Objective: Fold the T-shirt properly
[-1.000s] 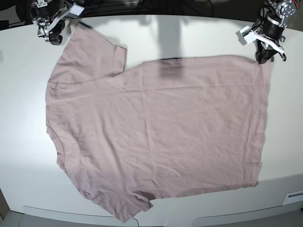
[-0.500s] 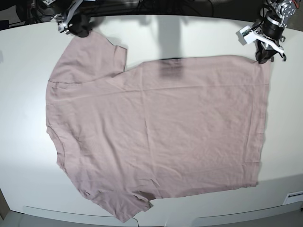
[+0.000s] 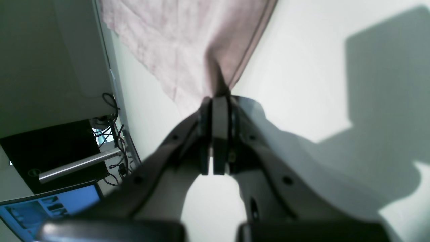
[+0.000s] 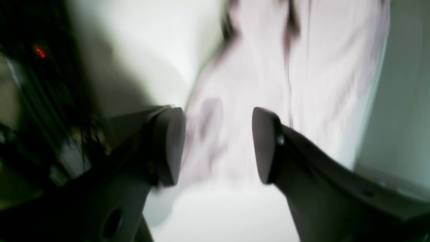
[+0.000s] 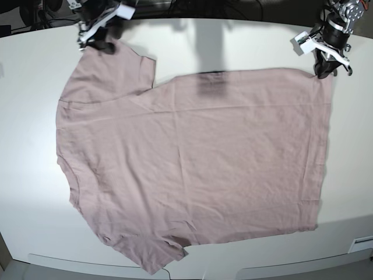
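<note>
At the hem corner, my left gripper pinched the T-shirt tight. My right gripper hovered spread over the sleeve.

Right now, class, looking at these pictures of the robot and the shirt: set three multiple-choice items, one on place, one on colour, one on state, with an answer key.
1. Where is the left tool?
A. at the T-shirt's far hem corner
B. over its collar
C. off the table

2. What colour is the T-shirt?
A. navy
B. dusty pink
C. green

3. How does the right tool stand?
A. shut on cloth
B. shut, empty
C. open over the sleeve

Key: 1 A, the base view shows it at that corner; 2 B, plain in every view; 3 C, its jaws stand apart above pink cloth.
</note>
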Controlling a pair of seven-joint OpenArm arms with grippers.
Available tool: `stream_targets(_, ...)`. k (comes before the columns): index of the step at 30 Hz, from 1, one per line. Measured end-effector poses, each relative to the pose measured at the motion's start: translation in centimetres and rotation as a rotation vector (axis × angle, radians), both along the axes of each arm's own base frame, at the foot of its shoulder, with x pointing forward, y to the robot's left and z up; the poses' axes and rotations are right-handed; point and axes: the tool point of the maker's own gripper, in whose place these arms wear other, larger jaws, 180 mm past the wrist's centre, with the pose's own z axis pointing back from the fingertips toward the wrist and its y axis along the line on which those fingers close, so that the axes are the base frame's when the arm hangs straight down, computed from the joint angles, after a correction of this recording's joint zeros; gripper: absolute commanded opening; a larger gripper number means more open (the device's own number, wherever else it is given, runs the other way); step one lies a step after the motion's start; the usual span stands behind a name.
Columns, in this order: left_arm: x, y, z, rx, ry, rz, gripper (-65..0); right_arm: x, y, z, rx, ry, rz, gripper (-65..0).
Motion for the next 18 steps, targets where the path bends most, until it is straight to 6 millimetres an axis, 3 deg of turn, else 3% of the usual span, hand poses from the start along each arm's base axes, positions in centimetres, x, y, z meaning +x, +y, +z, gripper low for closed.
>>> stream_targets(2,0.0,0.0,0.0,0.0,0.0,0.0,-65.0,-0.1,-3.1,0.2,-0.115,0.021,-0.077,-30.8)
stream_targets(6,0.0,0.0,0.0,0.0,0.0,0.0,-65.0,-0.7,-5.3,0.4,-0.194,0.046,-0.174,-30.8)
stream_targets(18,0.0,0.0,0.0,0.0,0.0,0.0,-65.0,-0.7,-2.8,-0.4,-0.106,0.075,0.025,-30.8)
